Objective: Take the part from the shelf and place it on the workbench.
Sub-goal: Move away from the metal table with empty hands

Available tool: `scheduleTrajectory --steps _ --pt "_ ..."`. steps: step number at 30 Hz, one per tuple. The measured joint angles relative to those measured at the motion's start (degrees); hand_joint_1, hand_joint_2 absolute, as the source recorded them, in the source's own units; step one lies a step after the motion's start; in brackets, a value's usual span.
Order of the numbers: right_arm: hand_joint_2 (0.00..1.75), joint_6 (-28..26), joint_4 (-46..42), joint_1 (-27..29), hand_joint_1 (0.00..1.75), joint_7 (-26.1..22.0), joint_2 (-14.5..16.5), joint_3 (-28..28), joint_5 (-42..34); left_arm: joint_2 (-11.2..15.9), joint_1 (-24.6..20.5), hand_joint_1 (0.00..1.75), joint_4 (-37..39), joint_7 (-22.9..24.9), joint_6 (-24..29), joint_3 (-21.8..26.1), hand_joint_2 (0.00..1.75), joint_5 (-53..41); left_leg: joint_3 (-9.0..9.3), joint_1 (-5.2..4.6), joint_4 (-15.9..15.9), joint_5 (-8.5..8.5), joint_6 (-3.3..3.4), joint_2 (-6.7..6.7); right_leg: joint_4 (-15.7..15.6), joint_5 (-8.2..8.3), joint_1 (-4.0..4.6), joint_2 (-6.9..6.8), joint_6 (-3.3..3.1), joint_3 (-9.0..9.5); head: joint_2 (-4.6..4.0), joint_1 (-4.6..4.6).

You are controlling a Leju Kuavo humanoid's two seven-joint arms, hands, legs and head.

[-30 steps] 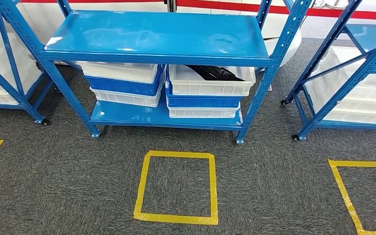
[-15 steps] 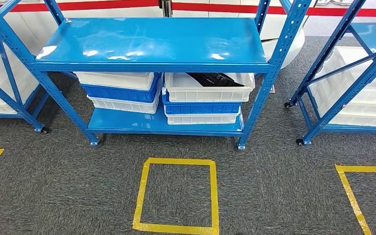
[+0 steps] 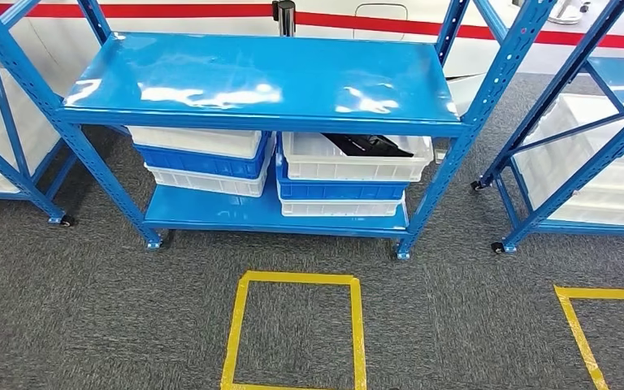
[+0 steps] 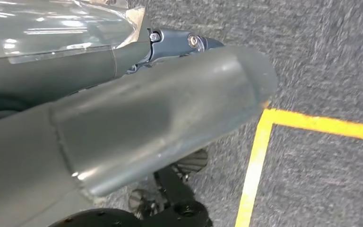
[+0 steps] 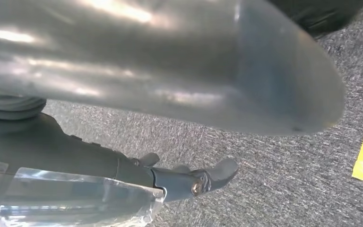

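A black part (image 3: 367,145) lies in the top white bin (image 3: 349,167) of the right-hand stack on the lower level of the blue shelf (image 3: 260,77), ahead of me in the head view. Most of the part is hidden under the shelf's upper board. My left hand (image 4: 137,109) hangs over the grey carpet with its thick grey thumb and dark fingers (image 4: 179,41) apart, holding nothing. My right hand (image 5: 170,71) hangs the same way, its fingers (image 5: 194,182) stretched out and holding nothing.
A second stack of white and blue bins (image 3: 199,158) stands left of the part's stack. More blue racks with white bins stand at the left (image 3: 0,138) and right (image 3: 585,162). A yellow tape square (image 3: 299,279) marks the carpet before the shelf.
The whole picture has shifted: the shelf and the tape square sit lower and a little larger in the head view, so the camera has moved. The bins and the part lie as before.
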Motion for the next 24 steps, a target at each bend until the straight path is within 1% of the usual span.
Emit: scheduleTrajectory --steps 1,2,3,4,5,6,7,8,10,13,18,20,21,22,23,24 --pt "0.0 0.0 0.0 0.1 0.0 0.0 0.0 0.0 0.0 0.0 0.0 0.0 0.0 0.0 0.0 0.0 0.0 0.0 0.33 -0.04 0.0 -0.3 0.08 -0.09 2.1 0.06 -0.01 0.0 0.3 -1.86 0.01 -0.01" --pt "0.0 0.0 0.0 0.2 0.0 0.0 -0.1 0.0 0.0 0.0 0.1 0.0 0.0 0.0 0.0 0.0 0.0 0.0 0.75 -0.06 0.0 -0.6 0.06 -0.2 1.9 1.16 0.0 0.0 0.78 -2.62 0.01 0.01" --pt "0.0 0.0 0.0 0.2 0.0 0.0 -0.1 0.0 0.0 -0.1 0.1 0.0 0.0 0.0 0.0 0.0 0.0 0.0 1.26 -0.07 0.0 -0.93 -0.03 -0.31 -0.7 3.22 -0.02 -0.02 1.33 -2.13 0.01 0.01" --pt "0.0 0.0 0.0 0.2 0.0 0.0 -0.2 0.0 0.1 -0.1 0.2 0.0 0.0 0.0 0.0 0.0 0.0 0.0 1.76 -0.07 0.0 -1.28 -0.19 -0.39 -4.9 5.69 -0.04 -0.07 1.78 -0.82 0.01 0.01" --pt "0.0 0.0 0.0 0.2 0.0 0.0 -0.2 0.0 0.1 -0.1 0.1 0.0 0.0 0.0 0.0 0.0 0.0 0.0 2.14 -0.22 0.1 -1.73 -0.44 -0.44 -8.9 7.89 0.04 -0.15 1.91 0.63 0.01 0.01" --pt "0.0 0.0 0.0 0.2 0.0 0.0 -0.2 0.0 0.2 -0.2 0.1 0.0 0.0 0.0 0.1 0.0 0.0 0.0 2.43 -0.39 0.1 -2.23 -0.68 -0.47 -12.1 9.54 0.03 -0.2 1.73 1.9 0.01 0.01" --pt "0.0 0.0 0.0 0.1 0.0 0.0 -0.2 0.0 0.3 -0.2 0.0 0.0 0.0 -0.1 0.3 0.0 0.0 0.1 2.6 -0.59 0.2 -2.76 -0.52 -0.46 -13.8 10.42 -0.11 -0.25 1.42 2.66 0.01 -0.05" --pt "0.0 -0.1 0.0 0.0 0.0 0.0 -0.2 0.0 0.4 -0.2 0.0 0.0 0.0 -0.1 0.5 0.0 0.0 0.1 2.71 -0.74 0.3 -3.1 -0.22 -0.43 -14.2 10.74 -0.19 -0.24 1.11 2.98 0.01 -0.11" --pt "0.0 -0.1 0.0 0.0 0.0 0.0 -0.2 0.0 0.7 -0.1 0.0 0.0 0.0 -0.2 0.8 0.1 0.0 0.3 2.87 -0.65 0.3 -3.28 0.25 -0.34 -14.3 10.84 -0.31 -0.17 0.83 3.17 0.0 -0.21" --pt "0.0 -0.2 0.0 0.0 0.0 0.0 -0.3 0.0 1.0 -0.3 0.0 0.0 0.0 -0.2 0.9 0.2 0.0 0.3 3.02 -0.38 -0.1 -3.17 -0.6 -0.32 -14.3 10.69 -0.01 -0.11 0.45 3.15 0.0 -0.2" --pt "0.0 -0.2 0.0 0.0 0.0 -0.2 -0.3 0.0 1.2 -0.3 0.0 0.0 0.0 -0.2 1.1 0.4 0.0 0.3 3.18 -0.33 -0.4 -3.25 -0.99 -0.32 -14.2 10.47 0.05 -0.11 0.13 3.15 0.01 -0.2" --pt "0.0 -0.3 0.0 0.0 0.0 -0.4 -0.4 -0.1 1.1 -0.3 0.0 0.0 0.0 -0.2 1.1 0.5 0.0 0.3 3.14 -0.37 -0.2 -3.38 -0.99 -0.32 -14.3 10.5 -0.16 -0.1 0.17 3.2 0.01 -0.21" --pt "0.0 -0.3 0.0 0.0 0.0 -0.5 -0.4 -0.1 1.1 -0.3 0.0 0.0 0.0 -0.2 1.1 0.6 0.0 0.3 3.13 -0.41 -0.1 -3.44 -0.88 -0.32 -14.4 10.54 -0.27 -0.09 0.23 3.22 0.0 -0.2" --pt "0.0 -0.3 0.0 0.0 0.0 -0.6 -0.3 -0.1 1.1 -0.2 0.0 0.0 0.0 -0.2 1.1 0.6 0.0 0.3 3.12 -0.49 0.0 -3.48 -0.67 -0.31 -14.5 10.63 -0.38 -0.06 0.36 3.26 0.0 -0.2" --pt "0.0 -0.3 0.0 0.0 0.0 -0.7 -0.3 -0.1 1.1 -0.2 0.0 0.0 0.0 -0.2 1.1 0.6 0.0 0.3 3.21 -0.55 -0.3 -3.33 -0.45 -0.29 -14.7 10.75 -0.3 -0.01 0.54 3.35 0.0 -0.21" --pt "0.0 -0.3 0.0 0.0 0.0 -0.8 -0.3 -0.1 1.1 -0.2 0.0 0.0 0.0 -0.2 1.2 0.6 0.0 0.3 3.6 -0.38 -1.0 -2.91 -0.29 -0.15 -14.7 10.8 -0.19 0.02 0.7 3.38 0.0 -0.18"
